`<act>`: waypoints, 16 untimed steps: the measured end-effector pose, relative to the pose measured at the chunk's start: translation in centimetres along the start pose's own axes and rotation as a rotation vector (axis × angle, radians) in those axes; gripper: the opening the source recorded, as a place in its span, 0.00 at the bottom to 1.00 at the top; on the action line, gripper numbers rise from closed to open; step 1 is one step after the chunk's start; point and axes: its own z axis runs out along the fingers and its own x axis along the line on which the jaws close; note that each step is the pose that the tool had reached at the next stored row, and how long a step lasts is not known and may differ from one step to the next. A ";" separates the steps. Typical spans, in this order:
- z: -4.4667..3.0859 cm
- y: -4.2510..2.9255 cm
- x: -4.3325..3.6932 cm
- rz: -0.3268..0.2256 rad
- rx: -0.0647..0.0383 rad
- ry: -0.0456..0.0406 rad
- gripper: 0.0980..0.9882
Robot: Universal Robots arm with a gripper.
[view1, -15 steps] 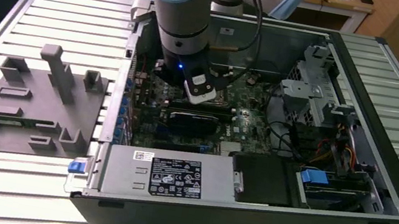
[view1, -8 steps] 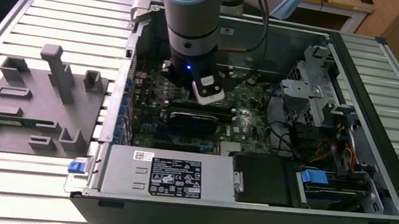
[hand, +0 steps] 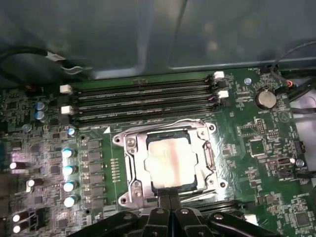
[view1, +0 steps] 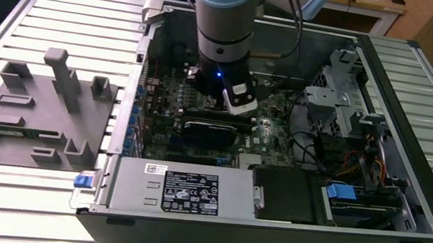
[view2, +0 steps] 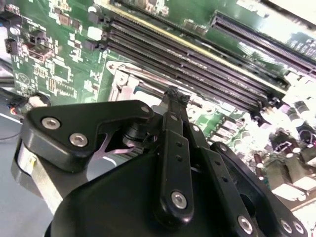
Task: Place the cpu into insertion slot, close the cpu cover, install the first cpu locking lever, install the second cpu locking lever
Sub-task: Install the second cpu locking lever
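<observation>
Behind the shut end effector (hand: pixel 169 198), the cpu cover's (hand: pixel 129 170) near edge hides.

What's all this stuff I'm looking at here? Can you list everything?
computer case: one, black, lying open on the slatted table
slatted table: one, silvery
grey fixture block: one, on the table at the exterior view's left
motherboard: one, green, inside the case
memory slots: about eight, long and black, beside the socket
cpu: one, pale silvery, sitting in the insertion slot
cpu cover: one, silvery frame, down around the chip
gripper: one, black, fingers together at the socket's edge
</observation>
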 end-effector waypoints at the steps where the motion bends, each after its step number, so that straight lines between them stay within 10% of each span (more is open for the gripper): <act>1: 0.04 0.15 -0.04 0.000 0.003 -0.0003 0.01; 16: 0.75 3.00 -0.44 -0.010 0.076 -0.0089 0.01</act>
